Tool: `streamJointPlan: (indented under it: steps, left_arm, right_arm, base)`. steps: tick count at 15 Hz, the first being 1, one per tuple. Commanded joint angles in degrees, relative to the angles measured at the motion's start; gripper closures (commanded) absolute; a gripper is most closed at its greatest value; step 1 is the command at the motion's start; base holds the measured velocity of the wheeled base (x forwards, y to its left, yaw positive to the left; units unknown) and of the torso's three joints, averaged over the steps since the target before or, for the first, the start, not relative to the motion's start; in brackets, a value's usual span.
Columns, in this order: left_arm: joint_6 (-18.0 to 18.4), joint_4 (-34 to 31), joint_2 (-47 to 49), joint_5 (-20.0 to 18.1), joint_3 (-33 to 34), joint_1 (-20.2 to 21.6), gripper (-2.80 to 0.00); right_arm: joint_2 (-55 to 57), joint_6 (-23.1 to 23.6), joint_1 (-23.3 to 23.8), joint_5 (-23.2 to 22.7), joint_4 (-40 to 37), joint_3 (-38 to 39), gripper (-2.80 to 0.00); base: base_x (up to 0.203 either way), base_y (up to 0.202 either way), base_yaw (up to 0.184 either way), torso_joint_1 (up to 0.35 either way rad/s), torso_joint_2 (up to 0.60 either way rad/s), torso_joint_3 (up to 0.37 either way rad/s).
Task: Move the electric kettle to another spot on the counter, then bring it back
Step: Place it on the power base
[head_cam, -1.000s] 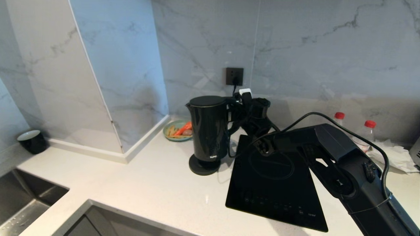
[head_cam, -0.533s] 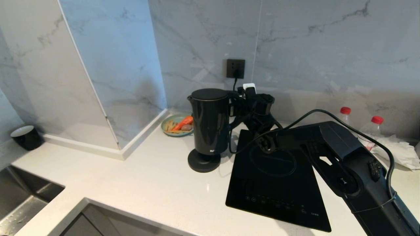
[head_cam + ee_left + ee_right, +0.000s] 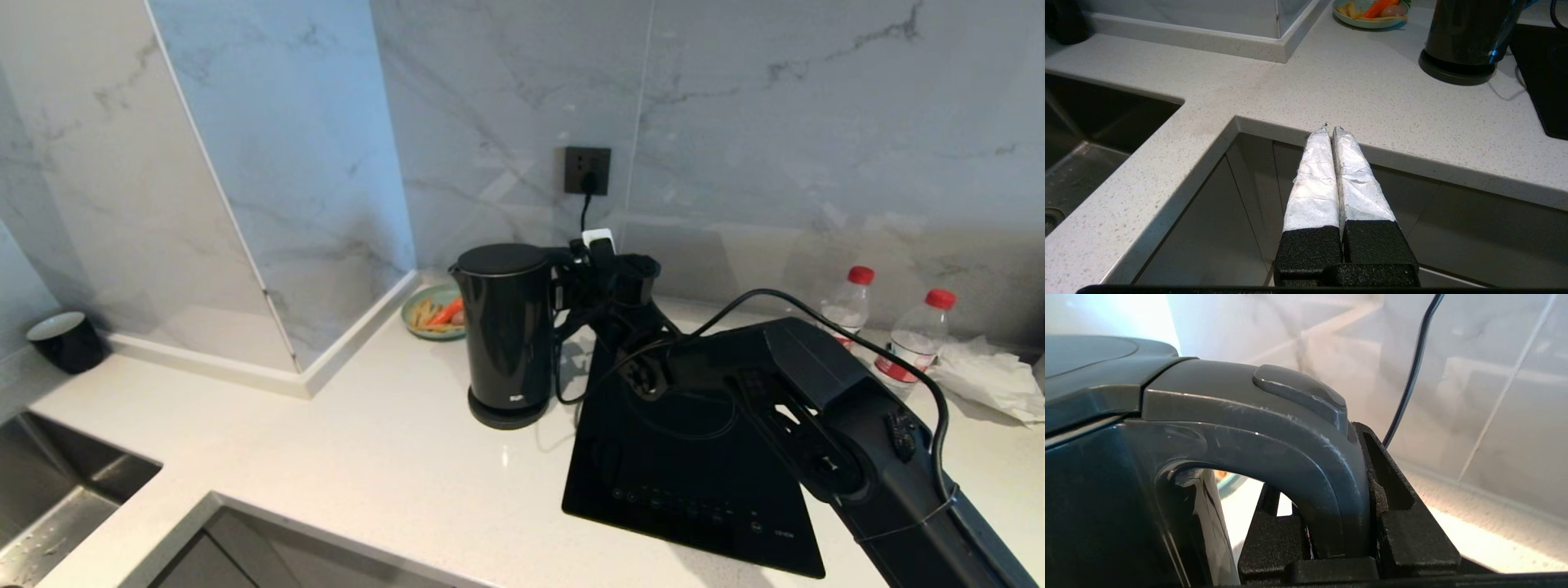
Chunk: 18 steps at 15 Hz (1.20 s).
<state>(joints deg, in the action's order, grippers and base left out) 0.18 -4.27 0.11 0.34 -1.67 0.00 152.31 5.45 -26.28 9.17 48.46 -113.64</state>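
Observation:
The glossy black electric kettle (image 3: 506, 327) stands upright on its round black base disc (image 3: 506, 418), on the white counter (image 3: 367, 457) beside the cooktop. My right gripper (image 3: 584, 284) reaches over the cooktop and is shut on the kettle's loop handle (image 3: 1274, 449), one finger inside the loop and one outside. In the left wrist view the kettle (image 3: 1470, 32) shows far off. My left gripper (image 3: 1329, 128) is shut and empty, parked above the counter's front edge and outside the head view.
A black glass cooktop (image 3: 686, 474) lies right of the kettle. A plate of food (image 3: 437, 314) sits behind it, a black cup (image 3: 65, 343) far left, a sink (image 3: 57, 498) front left. Two red-capped bottles (image 3: 849, 306) and tissue (image 3: 992, 380) are at the right. A cord runs to the wall socket (image 3: 586, 170).
The camera shifted early on. Since half a second ago the right gripper has lowered the kettle, which hung slightly above and right of the disc, down onto it.

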Motion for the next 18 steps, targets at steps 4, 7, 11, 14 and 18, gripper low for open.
streamJointPlan:
  steps: [4, 7, 11, 14, 18]
  left_arm:
    - [0.0, 0.0, 0.0, 0.0, 0.0, 0.0, 0.0]
    - [0.0, 0.0, 0.0, 0.0, 0.0, 0.0, 0.0]
    - [0.0, 0.0, 0.0, 0.0, 0.0, 0.0, 0.0]
    - [0.0, 0.0, 0.0, 0.0, 0.0, 0.0, 0.0]
    - [0.1, 0.0, 0.0, 0.0, 0.0, 0.0, 0.0]
  right_arm:
    - [1.9, -0.1, 0.0, -0.2, -0.7, 0.0, 0.0]
    - [2.3, -0.1, -0.1, -0.3, -1.0, 0.0, 0.0]
    - [4.1, 1.3, -1.2, -0.3, -0.1, 0.1, 0.0]
    - [4.7, 3.7, -1.4, 0.0, 1.9, 0.1, 0.0]
    - [4.8, 4.7, -1.3, 0.1, 2.6, 0.1, 0.0]
  base:
    - [0.0, 0.0, 0.0, 0.0, 0.0, 0.0]
    - [0.0, 0.0, 0.0, 0.0, 0.0, 0.0]
    - [0.0, 0.0, 0.0, 0.0, 0.0, 0.0]
    - [0.0, 0.0, 0.0, 0.0, 0.0, 0.0]
    - [0.0, 0.0, 0.0, 0.0, 0.0, 0.0]
